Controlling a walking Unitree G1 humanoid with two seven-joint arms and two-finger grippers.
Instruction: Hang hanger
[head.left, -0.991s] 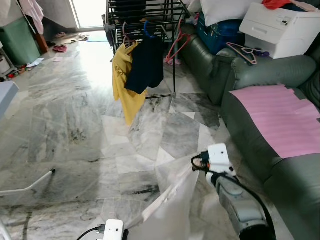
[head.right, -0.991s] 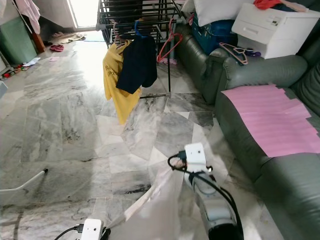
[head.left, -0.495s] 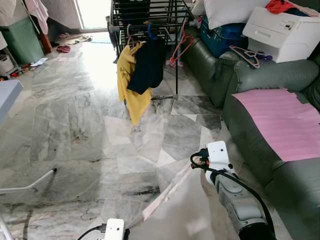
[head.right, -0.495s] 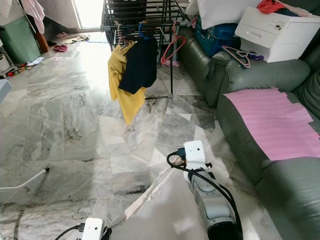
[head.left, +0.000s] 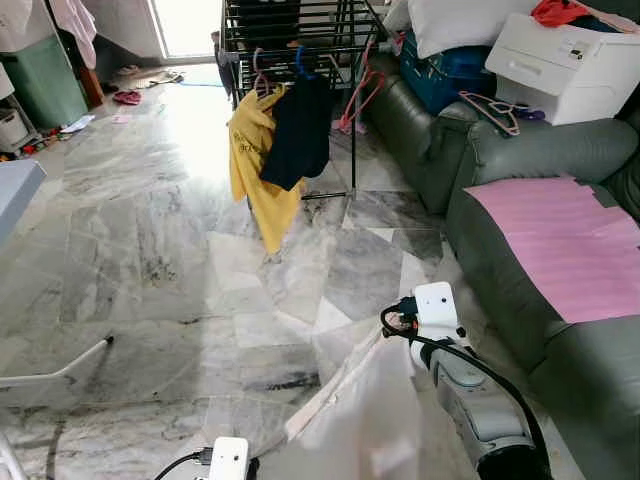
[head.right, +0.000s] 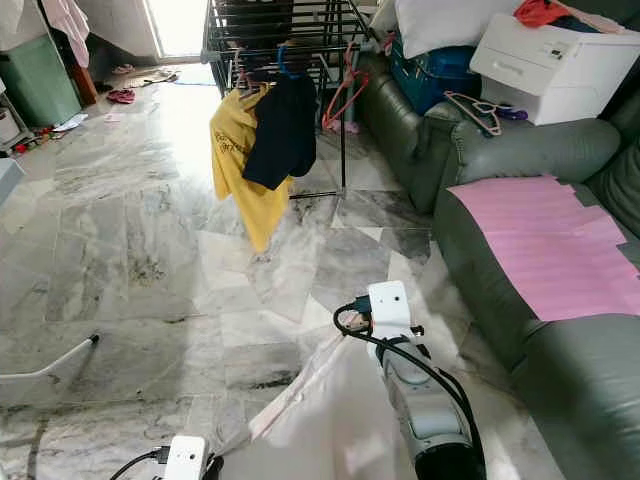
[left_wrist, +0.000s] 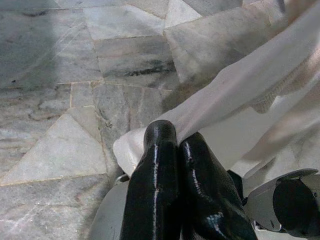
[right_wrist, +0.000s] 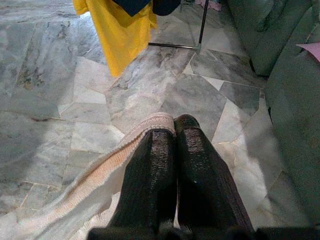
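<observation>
A pale, thin garment (head.left: 355, 415) with a ribbed edge (right_wrist: 100, 172) hangs stretched low in front of me between both arms. My right gripper (right_wrist: 174, 122) is shut on its ribbed edge above the marble floor. My left gripper (left_wrist: 169, 137) is shut on another fold of the same cloth (left_wrist: 240, 95). The black drying rack (head.left: 290, 25) stands ahead at the far end of the floor. It carries a yellow shirt (head.left: 255, 160), a navy shirt (head.left: 300, 130) and a pink hanger (head.left: 355, 100). A loose pink hanger lies on the sofa arm.
A green sofa (head.left: 520, 160) runs along the right, with a pink sheet (head.left: 560, 240) on its seat and a white box (head.left: 570, 55) on top. A white tube (head.left: 60, 372) lies on the floor at left. Open marble floor (head.left: 150, 240) leads to the rack.
The garment still hangs much as before between my grippers. The view shifted a little a second ago; both arms have stayed almost in place.
</observation>
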